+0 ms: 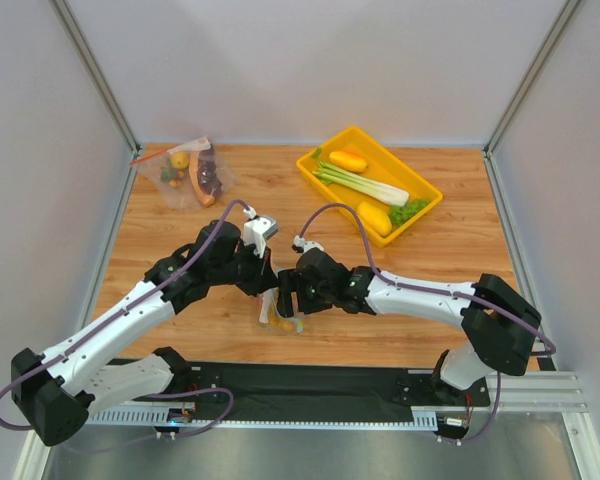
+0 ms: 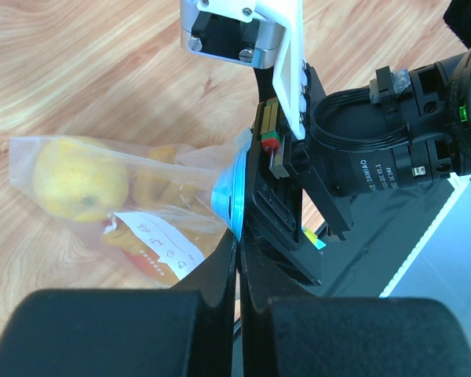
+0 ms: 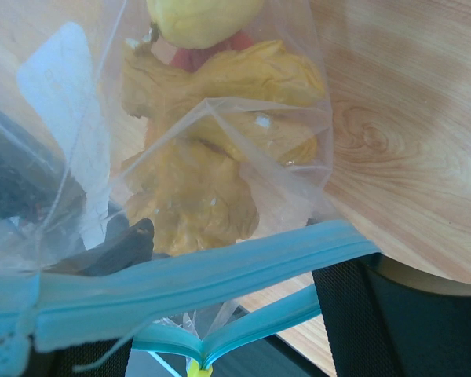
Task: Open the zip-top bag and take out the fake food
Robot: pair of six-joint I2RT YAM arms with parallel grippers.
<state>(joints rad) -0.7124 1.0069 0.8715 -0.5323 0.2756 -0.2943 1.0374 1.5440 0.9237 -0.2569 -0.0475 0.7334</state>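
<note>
Inside the left end effector [image 2: 239, 239], clamped shut, sits the blue strip [image 2: 224, 196] of the zip-top bag [image 2: 196, 169]; the right end effector [image 3: 196, 338] is spread wide, fake food [image 3: 212, 86] beyond.

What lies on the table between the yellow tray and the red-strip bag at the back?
Nothing: in the top view, the table between the yellow tray and the red-strip bag is bare wood.

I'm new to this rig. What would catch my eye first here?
Front centre, the left gripper pinches the blue zip strip of a clear bag of yellow toy food, with the right gripper at its mouth. Back right sits a bright yellow tray of vegetables; back left, another bag.
</note>
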